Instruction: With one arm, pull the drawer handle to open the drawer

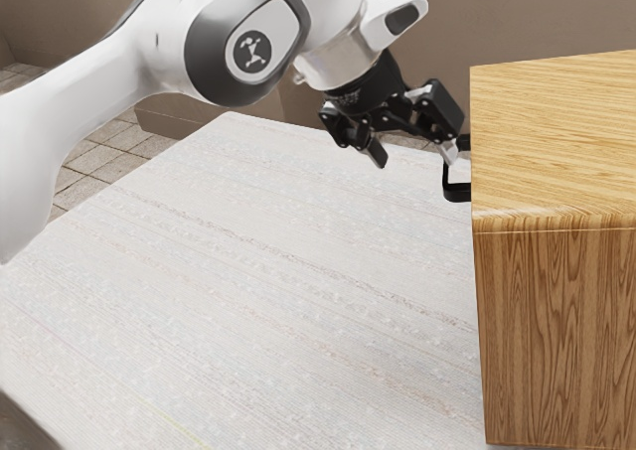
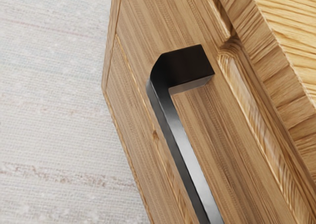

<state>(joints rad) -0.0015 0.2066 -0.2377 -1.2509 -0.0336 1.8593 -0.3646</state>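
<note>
The wooden cabinet (image 1: 556,222) stands at the exterior view's right. A black bar handle (image 1: 455,185) sticks out from its drawer face toward the arm. My black gripper (image 1: 415,155) hangs just in front of that face, open, its fingers spread wide. One fingertip (image 1: 452,154) is right above the handle's end, and the other (image 1: 377,153) is out over the table. In the wrist view the handle (image 2: 180,130) runs close under my hand along the drawer front (image 2: 148,110), whose edges lie about level with the cabinet frame (image 2: 276,61).
A pale table top (image 1: 248,271) spreads across the exterior view's left and middle. Beyond it lie a tiled floor (image 1: 89,157) and a beige wall (image 1: 517,13). The cabinet's flat top (image 1: 556,122) does not rise above the gripper's height.
</note>
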